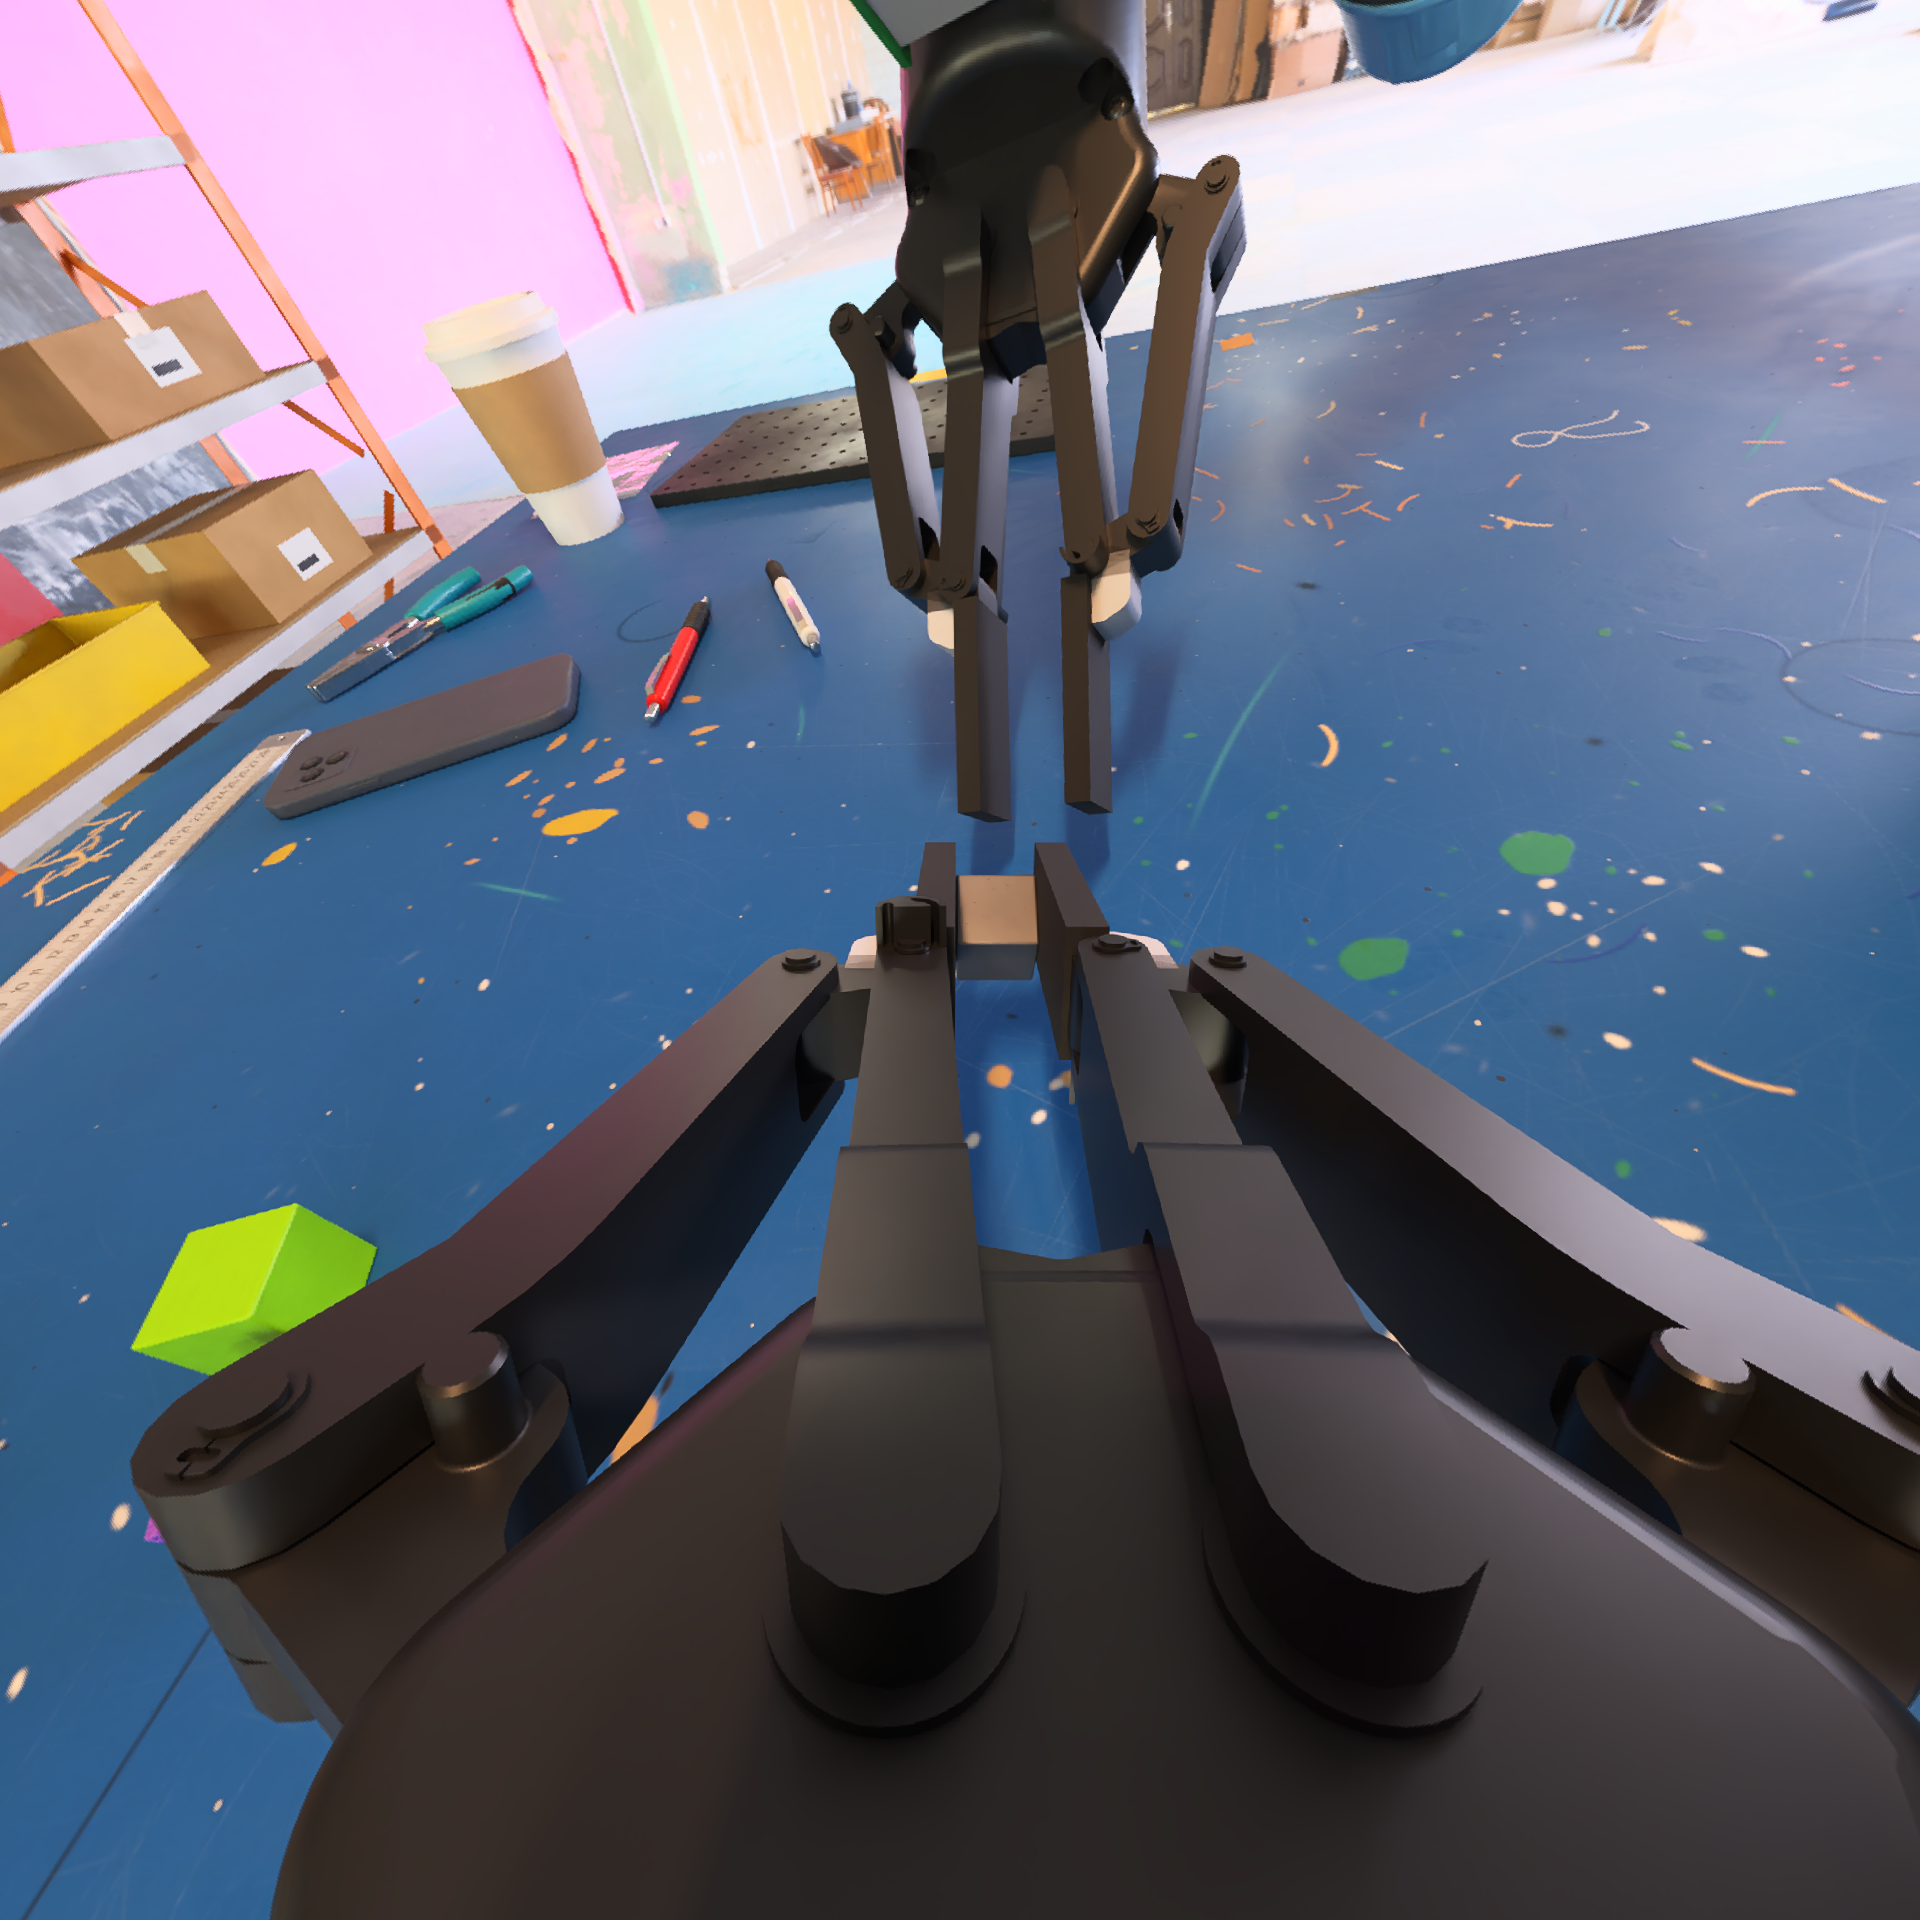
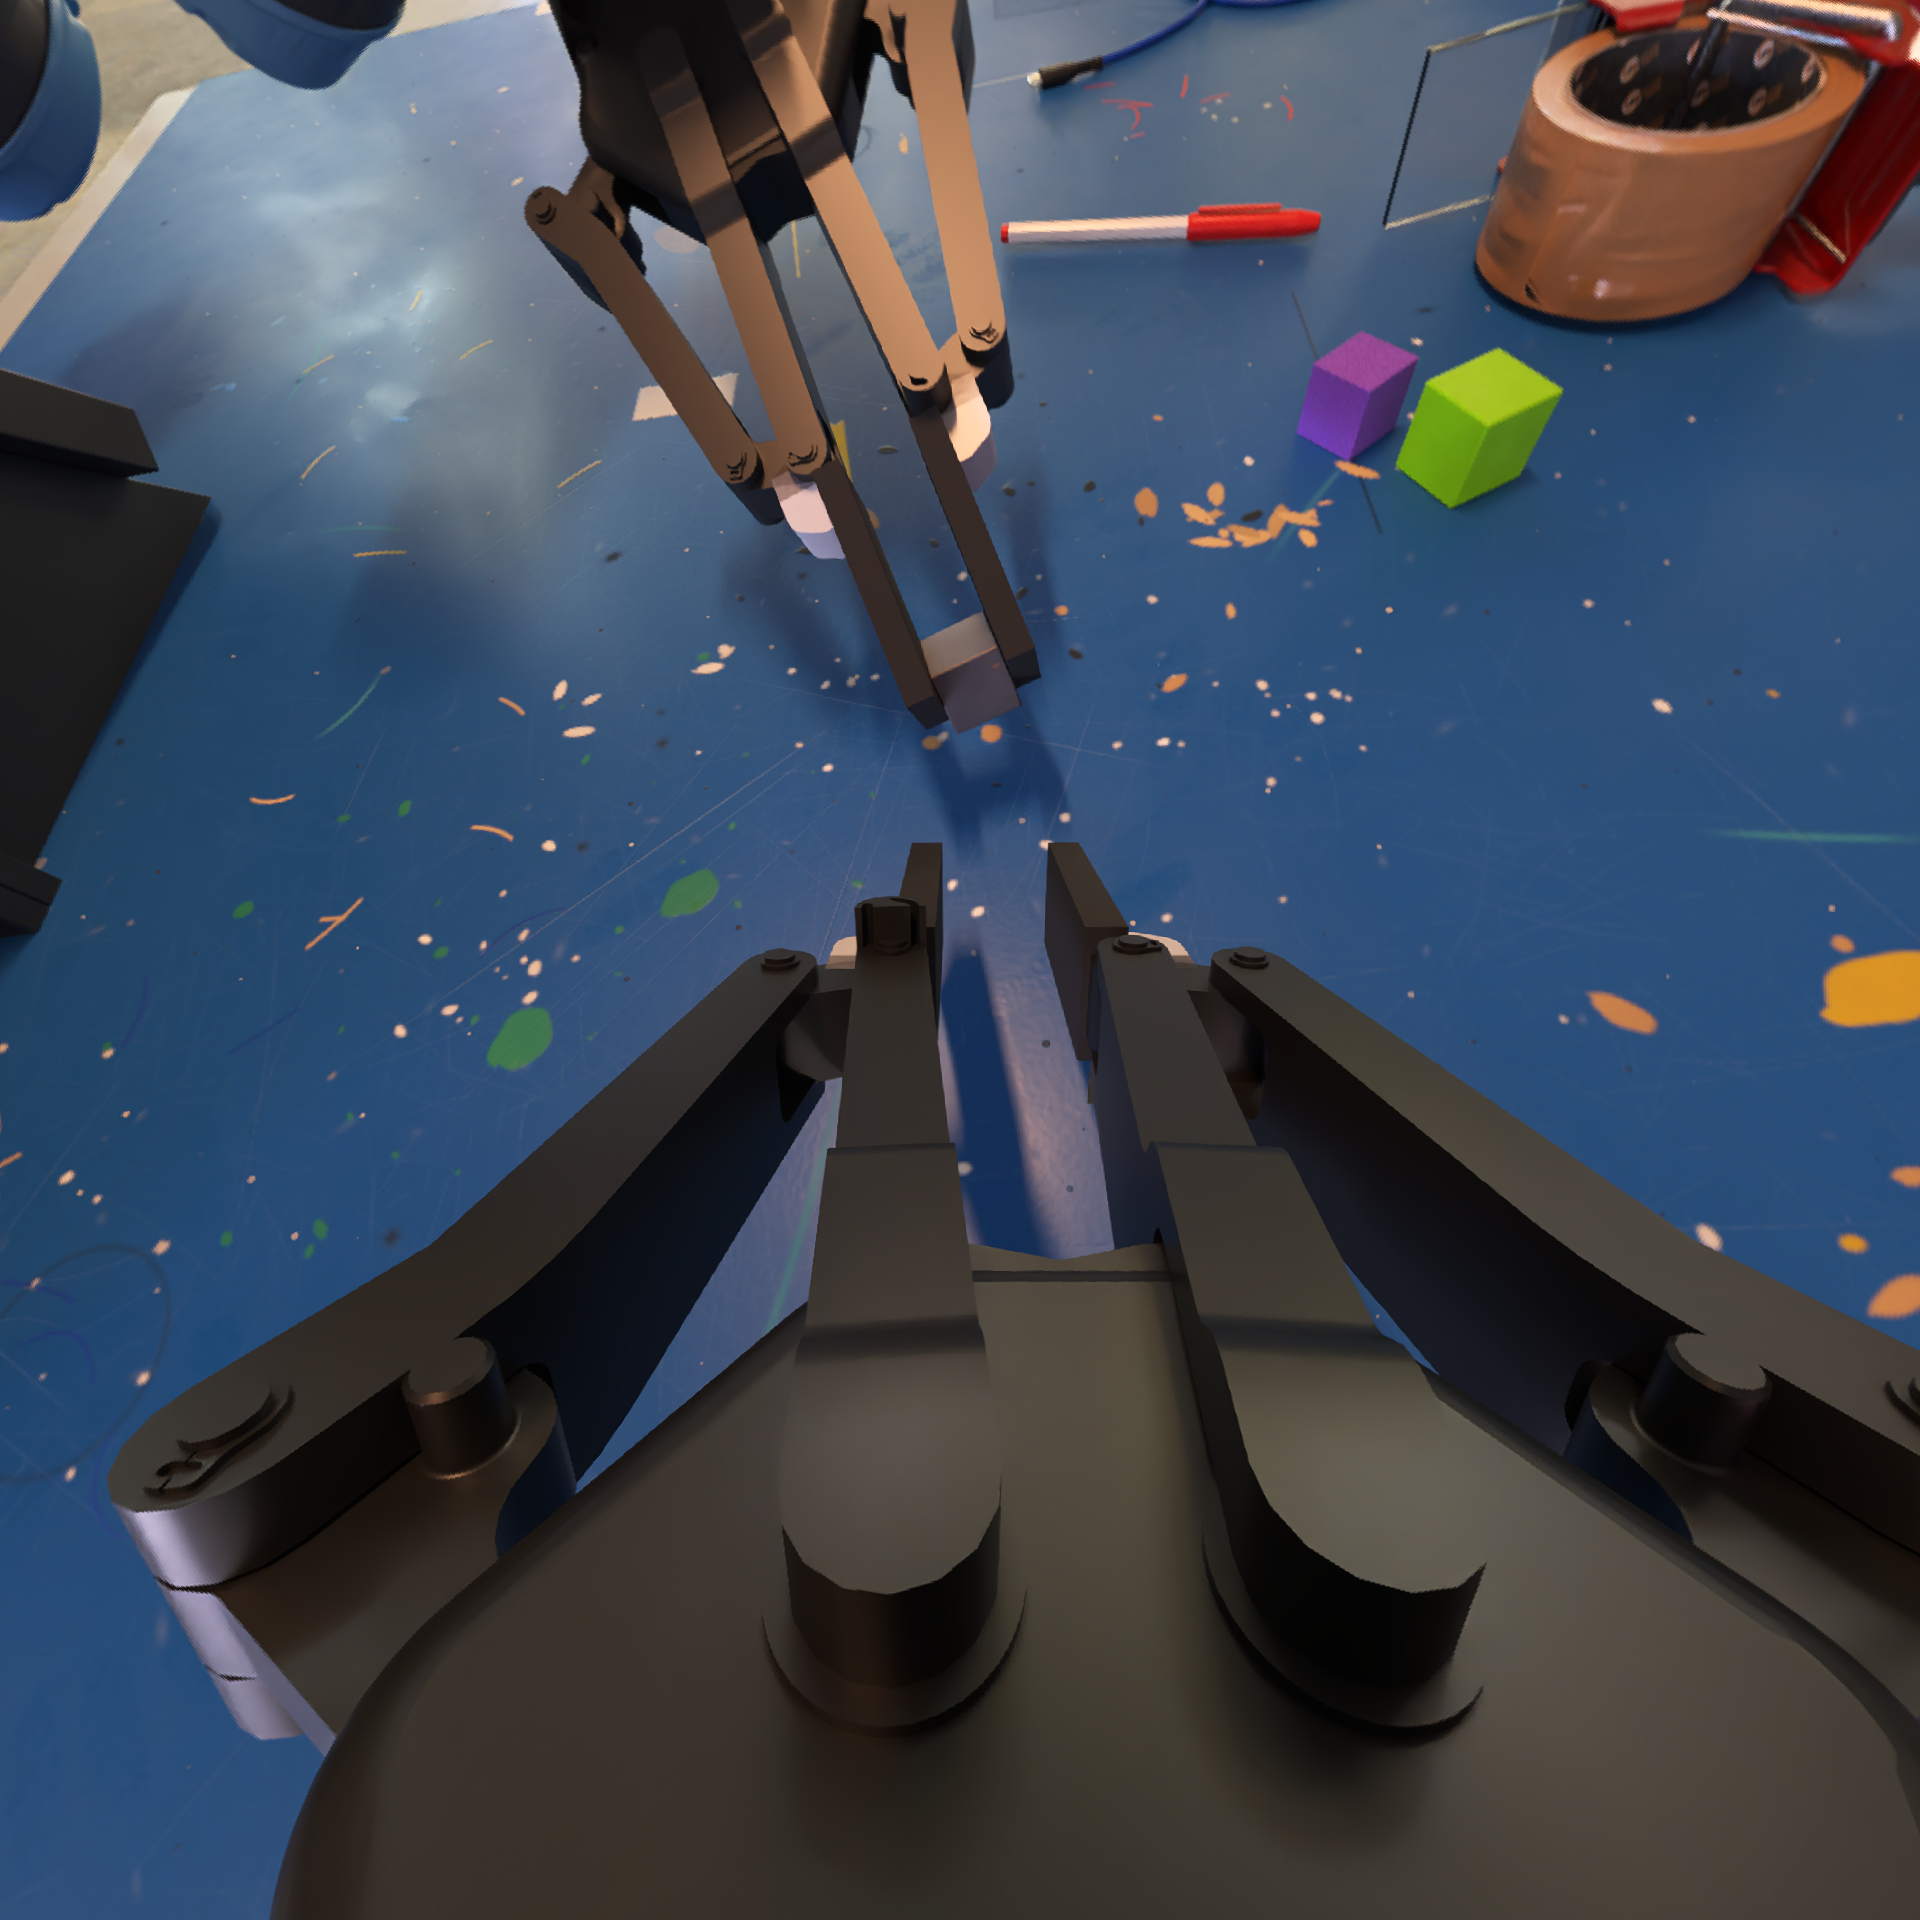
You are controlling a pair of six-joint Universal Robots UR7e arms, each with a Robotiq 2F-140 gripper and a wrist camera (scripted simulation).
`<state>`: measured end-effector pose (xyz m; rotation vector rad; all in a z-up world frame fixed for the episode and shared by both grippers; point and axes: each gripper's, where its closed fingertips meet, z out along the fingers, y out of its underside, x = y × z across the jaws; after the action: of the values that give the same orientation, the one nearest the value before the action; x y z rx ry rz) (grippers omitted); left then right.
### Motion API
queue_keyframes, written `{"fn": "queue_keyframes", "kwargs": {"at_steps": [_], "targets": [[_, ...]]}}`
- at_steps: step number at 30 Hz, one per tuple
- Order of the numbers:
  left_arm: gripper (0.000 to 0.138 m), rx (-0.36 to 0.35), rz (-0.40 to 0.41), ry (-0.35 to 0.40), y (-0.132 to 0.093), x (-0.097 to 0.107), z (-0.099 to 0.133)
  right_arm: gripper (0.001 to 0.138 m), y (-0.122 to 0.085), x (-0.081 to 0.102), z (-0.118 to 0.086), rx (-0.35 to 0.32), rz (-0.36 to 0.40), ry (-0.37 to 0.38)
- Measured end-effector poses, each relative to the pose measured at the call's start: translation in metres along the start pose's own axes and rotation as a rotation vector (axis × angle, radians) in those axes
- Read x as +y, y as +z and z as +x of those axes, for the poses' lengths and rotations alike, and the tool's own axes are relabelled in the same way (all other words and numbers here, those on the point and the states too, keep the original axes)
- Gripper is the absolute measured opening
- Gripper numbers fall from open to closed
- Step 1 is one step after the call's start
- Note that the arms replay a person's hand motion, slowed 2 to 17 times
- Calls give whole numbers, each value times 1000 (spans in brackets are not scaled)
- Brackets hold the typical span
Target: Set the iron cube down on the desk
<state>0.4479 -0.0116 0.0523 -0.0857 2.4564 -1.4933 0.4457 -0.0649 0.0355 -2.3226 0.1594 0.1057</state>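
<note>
The left tool (image 1: 995,868) is clenched on the iron cube (image 1: 995,914), which sits between its two fingertips, pressed by a pad on each side. In the right wrist view the cube (image 2: 971,670) hangs at the very tips of that tool (image 2: 977,686), close above the blue paint-spattered table (image 2: 416,623); whether it touches the surface cannot be told. The right tool (image 2: 994,873) grips nothing, its fingers parted by a narrow gap, and it hovers just beside the left one, tips facing. A green cube (image 2: 1475,426) and a purple cube (image 2: 1356,393) rest well apart from the gray one.
</note>
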Motion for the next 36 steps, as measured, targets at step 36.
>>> {"fn": "queue_keyframes", "kwargs": {"at_steps": [36], "targets": [[20,49,4,-105,-4,1,-1,32,6,-9,-1,49,9,-249]]}}
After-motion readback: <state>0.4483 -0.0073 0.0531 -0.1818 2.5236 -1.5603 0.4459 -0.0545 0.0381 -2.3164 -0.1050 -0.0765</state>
